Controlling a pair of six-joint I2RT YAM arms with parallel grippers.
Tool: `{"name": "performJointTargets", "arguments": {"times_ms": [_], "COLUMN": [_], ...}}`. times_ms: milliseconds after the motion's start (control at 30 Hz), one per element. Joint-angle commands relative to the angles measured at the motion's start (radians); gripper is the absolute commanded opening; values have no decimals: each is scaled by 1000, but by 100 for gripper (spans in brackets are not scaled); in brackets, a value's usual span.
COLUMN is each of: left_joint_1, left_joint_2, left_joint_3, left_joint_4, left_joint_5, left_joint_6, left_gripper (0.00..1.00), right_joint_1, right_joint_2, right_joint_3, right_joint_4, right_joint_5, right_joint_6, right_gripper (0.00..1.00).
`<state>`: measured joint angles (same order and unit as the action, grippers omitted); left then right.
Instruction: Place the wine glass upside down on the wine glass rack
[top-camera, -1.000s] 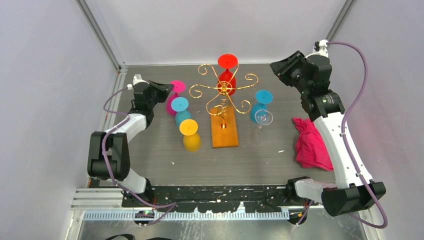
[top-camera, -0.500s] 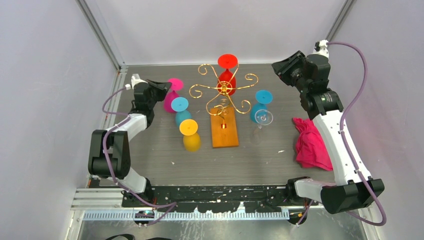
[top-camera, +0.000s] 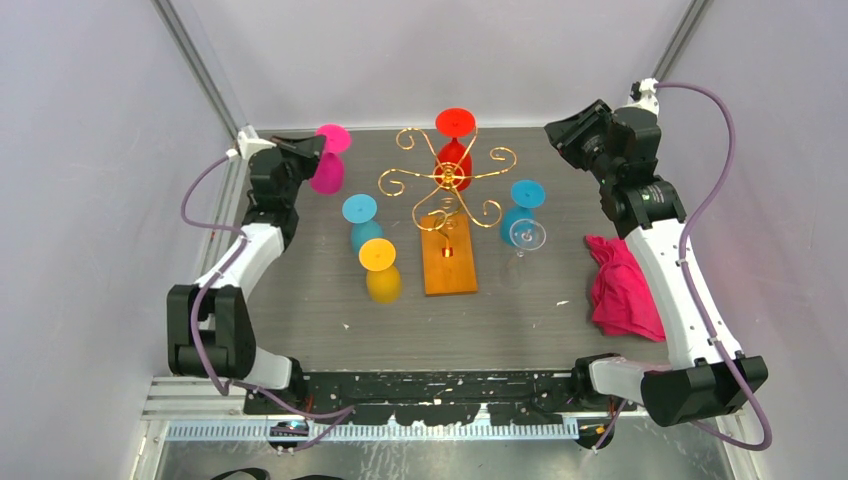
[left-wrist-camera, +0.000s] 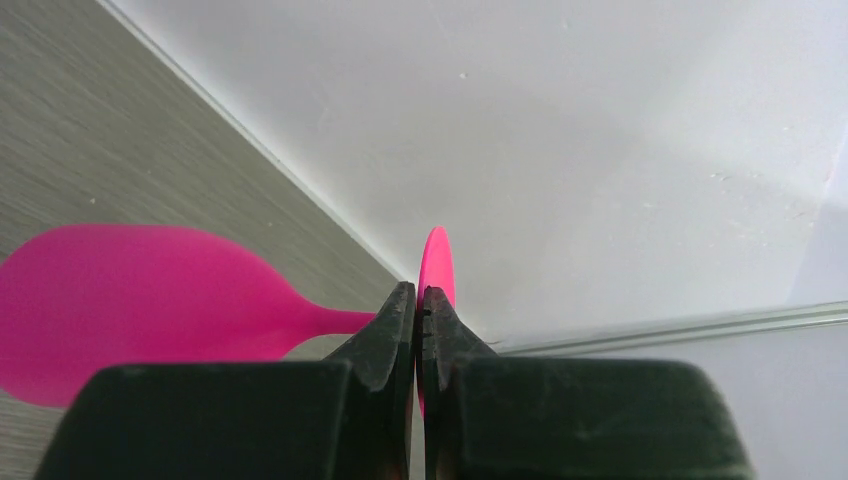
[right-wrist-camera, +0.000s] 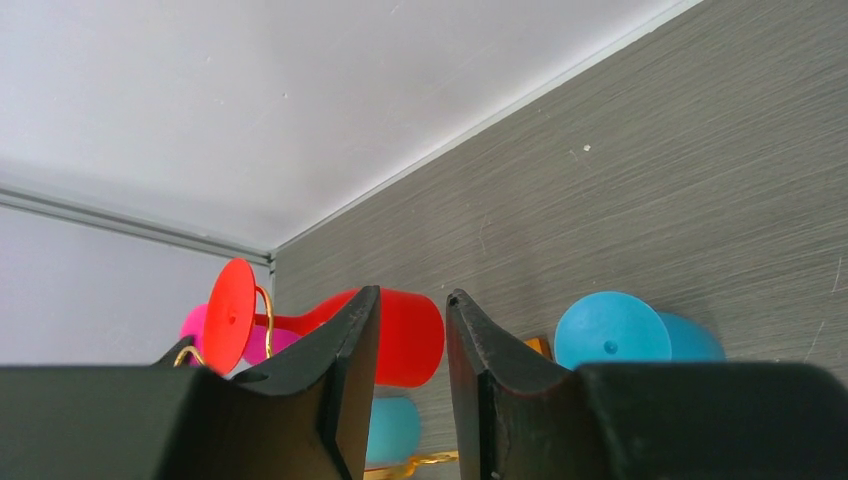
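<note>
My left gripper (top-camera: 306, 150) is shut on the foot of a pink wine glass (top-camera: 325, 172) and holds it in the air at the back left, bowl hanging down. In the left wrist view the jaws (left-wrist-camera: 420, 292) pinch the edge-on foot disc, with the bowl (left-wrist-camera: 130, 300) to the left. The gold wire wine glass rack (top-camera: 447, 180) stands on its orange-brown wooden base (top-camera: 448, 265) at the table's middle. A red glass (top-camera: 453, 160) hangs upside down on its far arm. My right gripper (top-camera: 566, 130) is open and empty, raised at the back right, facing the red glass (right-wrist-camera: 405, 335).
A cyan glass (top-camera: 362, 225) and a yellow glass (top-camera: 380, 272) stand upside down left of the rack. Another cyan glass (top-camera: 520, 212) and a clear glass (top-camera: 527, 236) stand to its right. A pink cloth (top-camera: 622, 285) lies at the right. Walls close in at the back and both sides.
My left gripper has carried the pink glass higher up and toward the back left. The right arm has barely moved.
</note>
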<state>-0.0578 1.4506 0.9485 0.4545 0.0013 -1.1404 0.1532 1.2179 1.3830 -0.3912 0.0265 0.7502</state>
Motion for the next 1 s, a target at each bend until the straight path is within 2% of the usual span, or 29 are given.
{"name": "performJointTargets", "arguments": {"times_ms": [0, 233, 567, 967], "left_joint_1": [7, 6, 7, 6], "left_joint_2": [-70, -116, -162, -214], "left_joint_3": [58, 116, 190, 220], "left_joint_4": [0, -42, -145, -223], "left_joint_5": [-30, -6, 117, 204], "left_joint_6": [9, -22, -75, -163], "left_gripper": [1, 1, 1, 1], "right_joint_1": [-5, -12, -19, -36], "right_joint_2": [-19, -54, -89, -132], "right_joint_3": [9, -12, -30, -43], "right_joint_4": [54, 56, 49, 28], "right_joint_5": [25, 32, 50, 73], "right_joint_6": [-10, -1, 1, -17], "right_gripper": [36, 36, 36, 36]}}
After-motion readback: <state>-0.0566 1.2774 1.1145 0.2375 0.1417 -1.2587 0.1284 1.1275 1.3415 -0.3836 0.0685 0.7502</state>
